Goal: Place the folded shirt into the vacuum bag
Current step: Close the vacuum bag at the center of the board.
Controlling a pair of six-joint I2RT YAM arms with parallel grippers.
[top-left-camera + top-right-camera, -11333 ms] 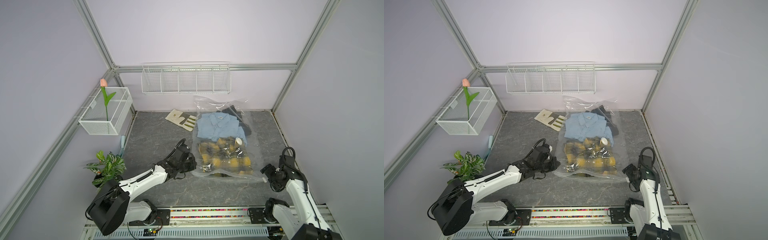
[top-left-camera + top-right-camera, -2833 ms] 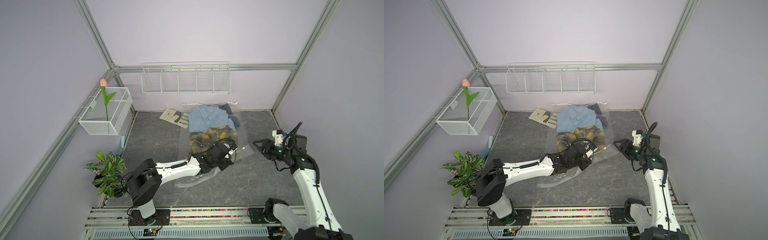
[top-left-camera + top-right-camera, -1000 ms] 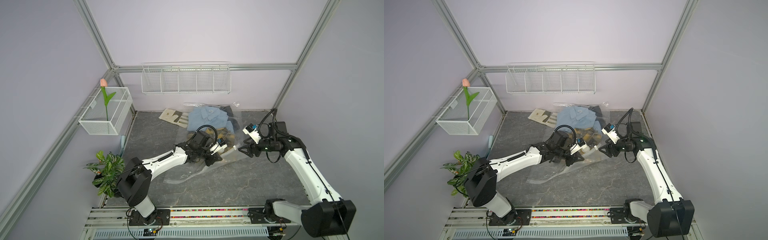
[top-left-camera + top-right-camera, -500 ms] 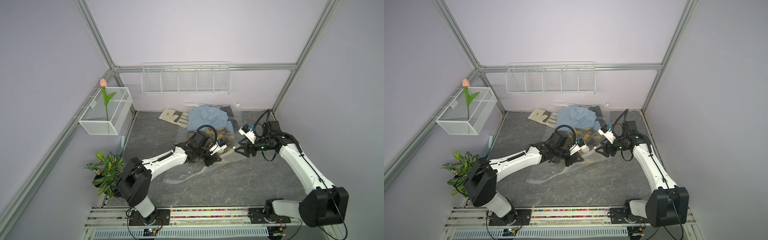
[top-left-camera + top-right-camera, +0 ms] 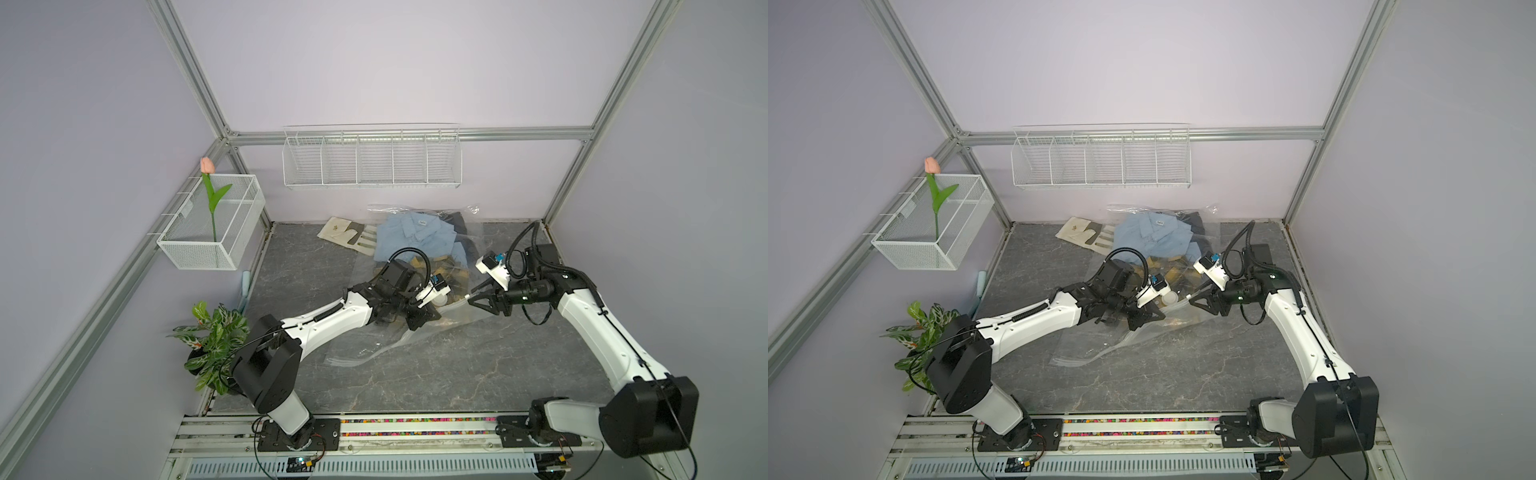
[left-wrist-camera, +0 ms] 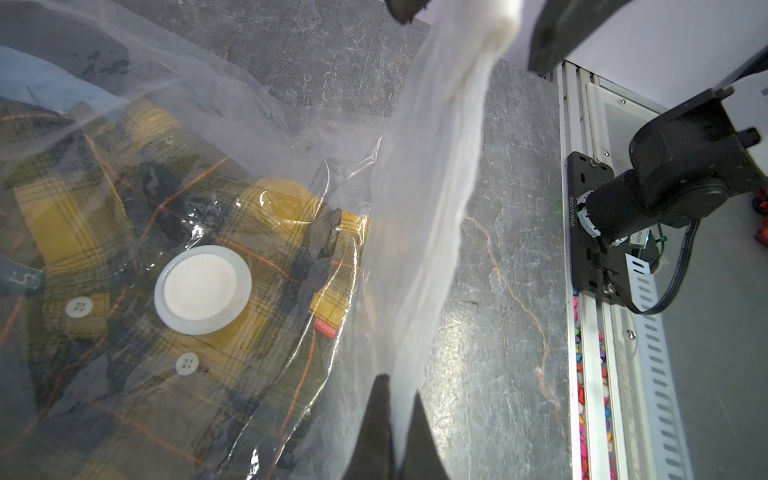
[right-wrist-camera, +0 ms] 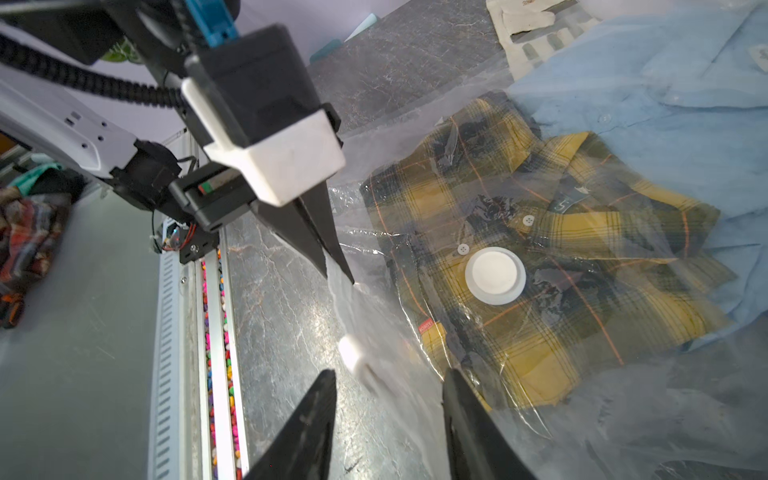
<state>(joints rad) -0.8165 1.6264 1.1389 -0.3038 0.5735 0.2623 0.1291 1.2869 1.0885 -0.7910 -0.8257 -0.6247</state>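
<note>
The folded plaid shirt [image 7: 582, 232] lies flat inside the vacuum bag [image 5: 457, 320], directly beneath the round white valve [image 7: 494, 276]. Clear film covers it in both wrist views. The bag rests at the middle of the surface [image 5: 457, 374] and reaches toward the far wall. We judge the insertion of this shirt essentially complete.

A blue shirt [image 5: 415, 235] lies at the far end of the bag. It is inside the film, not on top of it.

The left pincer [image 6: 397, 386] is clamped together on a raised fold of the bag's near edge. The right pincer [image 7: 390, 371] stands apart, its jaws straddling that same edge with the white slider clip [image 7: 351, 353] between them.

In our judgement, what remains is to settle the lifted edge. We cannot tell whether the mouth is sealed.
</note>
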